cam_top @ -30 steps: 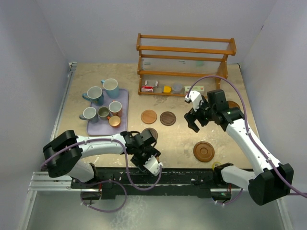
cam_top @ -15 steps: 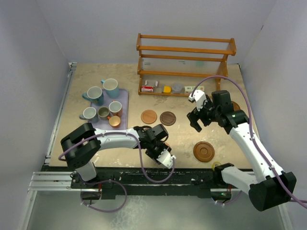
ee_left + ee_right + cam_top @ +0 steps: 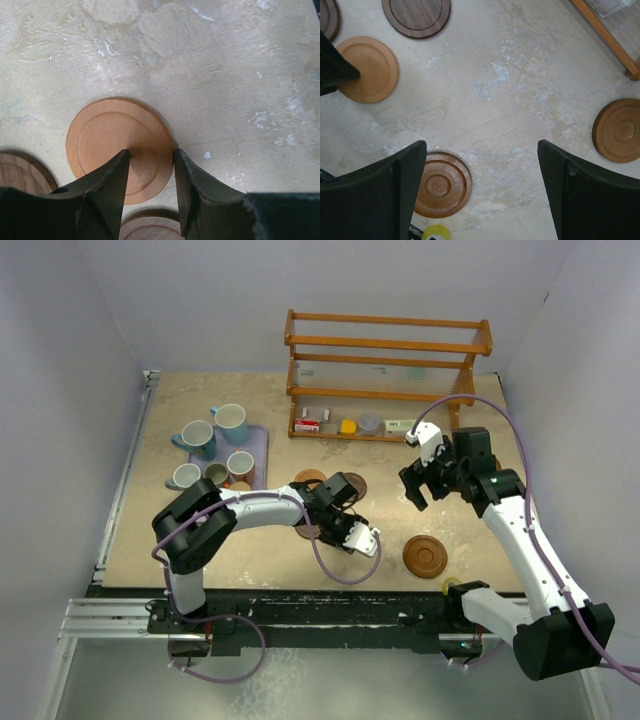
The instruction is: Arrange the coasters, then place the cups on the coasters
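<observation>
Reaching over the middle of the table (image 3: 250,400), the left gripper (image 3: 150,156) has its two fingers drawn fairly near each other. A clear gap remains between them and nothing is pinched in it. Its tips sit over the face of the light orange coaster (image 3: 110,135), which lies flat on the table. Whether the tips press on the wood cannot be told.

A dark coaster (image 3: 416,15) and a second dark coaster (image 3: 325,17) lie flat just beside the light one, each parted from it by a strip of table.

The right gripper (image 3: 480,150) hangs above bare table to the right of that group, its fingers spread wide and empty. Low in its wrist view lies the ringed coaster (image 3: 440,185), near the table's front edge. Farther right, a brown coaster (image 3: 617,130) rests close to the foot of the wooden rack (image 3: 388,370), which stands along the back.

The cups (image 3: 232,422) stand together on the lavender tray (image 3: 258,445) at the left of the table. The two large light blue ones are at its far end and the smaller ones are nearer. No cup stands on a coaster yet.
</observation>
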Controlling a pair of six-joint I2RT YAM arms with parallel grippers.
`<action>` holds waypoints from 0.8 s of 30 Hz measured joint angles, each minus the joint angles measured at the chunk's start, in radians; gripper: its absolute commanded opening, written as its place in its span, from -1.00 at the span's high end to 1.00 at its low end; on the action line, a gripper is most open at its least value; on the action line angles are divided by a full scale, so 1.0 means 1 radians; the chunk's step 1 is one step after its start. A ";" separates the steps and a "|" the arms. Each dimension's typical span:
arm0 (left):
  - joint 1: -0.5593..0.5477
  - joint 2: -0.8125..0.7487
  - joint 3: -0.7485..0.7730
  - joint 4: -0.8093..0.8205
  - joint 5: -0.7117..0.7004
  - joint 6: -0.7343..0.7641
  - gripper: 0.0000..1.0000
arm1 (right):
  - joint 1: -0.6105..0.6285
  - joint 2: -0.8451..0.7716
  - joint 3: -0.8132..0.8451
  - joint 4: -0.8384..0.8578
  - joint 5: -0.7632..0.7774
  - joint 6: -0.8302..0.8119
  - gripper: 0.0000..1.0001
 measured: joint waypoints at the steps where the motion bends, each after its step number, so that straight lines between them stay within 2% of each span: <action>1: 0.005 0.000 0.000 0.004 0.001 -0.003 0.22 | -0.002 0.008 0.005 -0.004 0.005 0.000 -0.88; 13: 0.010 0.034 0.039 0.014 0.023 -0.010 0.19 | -0.042 0.052 0.001 -0.068 0.079 -0.040 -0.88; 20: 0.008 0.026 0.039 0.005 0.033 -0.007 -0.01 | -0.085 0.099 -0.067 -0.121 0.084 -0.141 -0.85; 24: -0.004 -0.006 0.035 -0.062 0.033 -0.003 -0.14 | -0.090 0.105 -0.105 -0.158 0.084 -0.222 -0.83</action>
